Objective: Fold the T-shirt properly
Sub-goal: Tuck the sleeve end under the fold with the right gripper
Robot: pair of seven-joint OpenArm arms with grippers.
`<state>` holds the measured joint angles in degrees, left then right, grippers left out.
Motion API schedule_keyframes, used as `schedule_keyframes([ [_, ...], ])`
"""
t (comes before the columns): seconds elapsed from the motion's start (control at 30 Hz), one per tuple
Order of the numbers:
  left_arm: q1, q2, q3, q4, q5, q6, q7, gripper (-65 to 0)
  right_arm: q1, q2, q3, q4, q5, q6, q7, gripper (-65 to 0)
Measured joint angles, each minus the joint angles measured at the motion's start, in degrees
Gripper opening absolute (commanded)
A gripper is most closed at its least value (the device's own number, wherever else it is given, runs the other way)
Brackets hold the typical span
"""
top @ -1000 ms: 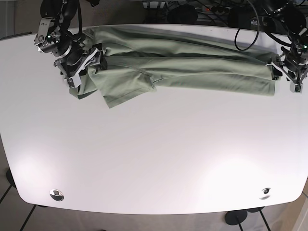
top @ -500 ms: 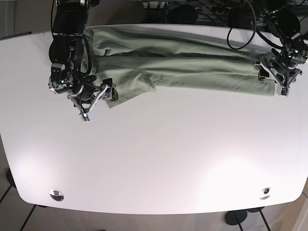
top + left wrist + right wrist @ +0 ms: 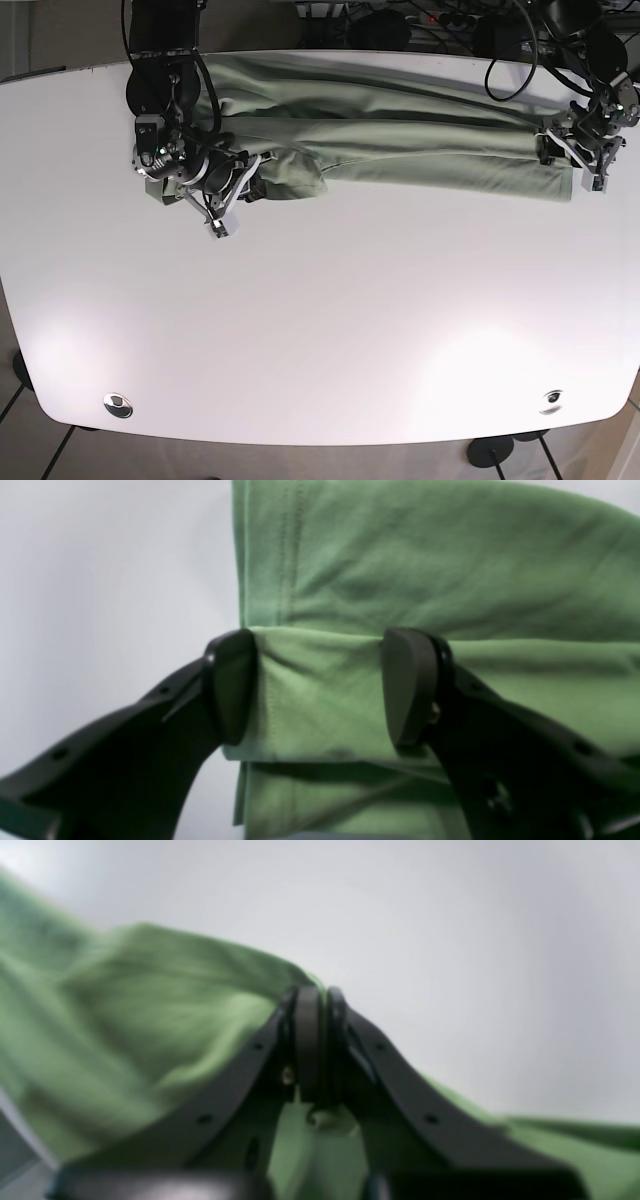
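My right end effector (image 3: 316, 1040) is pinching together on a fold of the shirt (image 3: 150, 1015); its pads are meeting with green cloth bunched below them, so I am judging the sleeve to be clamped there. In the base view this end effector (image 3: 228, 190) is sitting at the sleeve end, near the desk's (image 3: 320, 330) far-left part, with the sleeve doubled in toward the body of the shirt (image 3: 400, 145).

My left end effector (image 3: 320, 685) is standing apart, its two pads straddling a folded hem edge (the cloth is lying between them, not squeezed). Seen from the base, it (image 3: 585, 160) is hovering at the shirt's other end, by the desk's right edge.

The shirt is lying as a long, narrow band across the far side of the desk, already folded lengthwise. I am judging the step in hand to be tucking the sleeve in so the band has straight edges. The next move is calling for me to lay that sleeve flat and let go, then close the left pads on the hem and carry that end over toward the other.

I am reading no brand, label or writing anywhere; the wrist views are soft.
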<state>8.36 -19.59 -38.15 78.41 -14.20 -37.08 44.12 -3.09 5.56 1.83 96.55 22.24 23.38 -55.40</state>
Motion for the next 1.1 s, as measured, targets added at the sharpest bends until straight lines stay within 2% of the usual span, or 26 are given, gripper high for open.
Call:
schedule_keyframes([
  [0.13, 0.22, 0.02, 0.02, -0.39, 0.66, 0.07, -1.84, -28.5, -4.81, -0.68, 5.92, 12.83, 0.42, 0.13, -5.22, -63.3],
  [0.23, 0.2, 0.11, 0.02, -0.44, 0.87, 0.15, -1.81, -28.5, -9.03, -1.88, 10.84, 18.56, 0.52, 0.61, -7.5, -63.3],
  [0.27, 0.2, 0.07, 0.02, -0.44, 0.81, 0.13, -1.84, -28.5, -10.01, -2.08, 11.91, 18.86, 0.92, 0.61, -8.5, -63.3],
  [0.4, 0.2, 0.04, 0.02, -0.44, 0.85, 0.15, -1.88, -28.5, -14.8, -1.95, 19.04, 18.82, 10.64, 0.55, -10.67, -63.1],
  [0.47, 0.2, 0.02, 0.02, -0.44, 0.85, 0.15, -1.86, -28.5, -18.14, -1.77, 21.16, 18.8, 12.37, 0.15, -11.3, -62.6],
  [0.57, 0.2, 0.0, 0.07, -0.44, 0.83, 0.13, -1.86, -28.5, -19.5, -1.95, 21.22, 18.03, 12.59, 0.17, -10.82, -61.8],
  [0.6, 0.2, 0.0, 0.07, -0.44, 0.85, 0.13, -1.86, -28.5, -19.74, -1.49, 21.2, 17.49, 12.61, 0.15, -10.84, -59.3],
  [0.67, 0.07, -0.02, 0.07, -0.46, 0.87, 0.13, -1.81, -28.5, -20.39, 0.61, 21.62, 17.49, 12.09, 0.11, -10.84, -43.4],
  [0.73, 0.02, -0.07, 0.11, -0.48, 1.05, 0.13, -1.75, -28.5, -21.33, 0.81, 24.63, 18.82, 13.09, 0.0, -10.82, -26.0],
  [0.8, 0.02, -0.15, 0.17, -0.48, 1.01, 0.11, -1.77, -28.5, -21.55, 1.11, 26.51, 18.97, 17.44, 0.17, -10.84, -20.6],
  [0.9, 0.02, -0.13, 0.17, -0.5, 1.05, 0.13, -1.77, -28.5, -20.41, 3.43, 24.61, 18.88, 25.29, 0.48, -10.88, -20.6],
  [0.97, 0.02, -0.11, 0.17, -0.48, 1.05, 0.11, -1.75, -28.5, -18.18, 3.63, 21.31, 18.64, 26.25, 0.35, -10.71, -21.1],
  [1.03, 0.02, 0.0, 0.17, -0.37, 1.05, 0.09, -1.77, -28.5, -16.87, 3.3, 17.62, 15.82, 27.5, 0.2, -10.27, -31.9],
  [1.07, 0.02, 0.0, 0.15, -0.37, 1.05, 0.09, -1.77, -28.5, -17.0, 2.97, 17.31, 13.44, 24.26, 0.2, -10.43, -43.4],
  [1.1, 0.02, 0.0, -0.02, -0.37, 1.05, 0.09, -1.77, -28.5, -17.11, 2.82, 17.57, 11.65, 21.03, 0.04, -10.43, -50.3],
])
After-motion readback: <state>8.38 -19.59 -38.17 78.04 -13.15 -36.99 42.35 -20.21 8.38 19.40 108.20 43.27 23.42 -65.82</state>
